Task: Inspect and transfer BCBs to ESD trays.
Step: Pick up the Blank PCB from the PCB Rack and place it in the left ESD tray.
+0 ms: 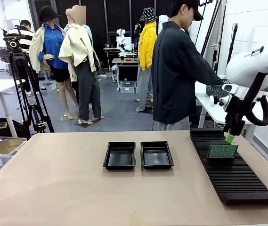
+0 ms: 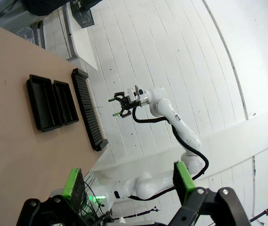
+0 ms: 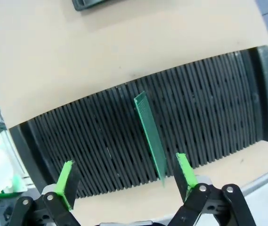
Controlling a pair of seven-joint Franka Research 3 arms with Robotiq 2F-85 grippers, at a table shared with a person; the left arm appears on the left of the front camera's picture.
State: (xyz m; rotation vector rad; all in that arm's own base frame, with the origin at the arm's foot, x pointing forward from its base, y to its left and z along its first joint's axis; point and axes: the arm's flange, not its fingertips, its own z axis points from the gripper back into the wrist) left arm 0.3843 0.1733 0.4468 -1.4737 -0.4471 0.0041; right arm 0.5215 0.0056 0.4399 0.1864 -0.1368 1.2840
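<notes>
Now the right gripper is hovering just above a BCB.
It is standing upright in the ribbed rack, ESD trays lying to its left; the jaws are gaping wide, holding nothing.

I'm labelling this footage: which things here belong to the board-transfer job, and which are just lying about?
Job in hand:
- green BCB, upright in the slotted rack
- ESD trays, side by side
- right gripper, open over the board

Lying about:
- tripod
- mesh basket
- cardboard box
</notes>
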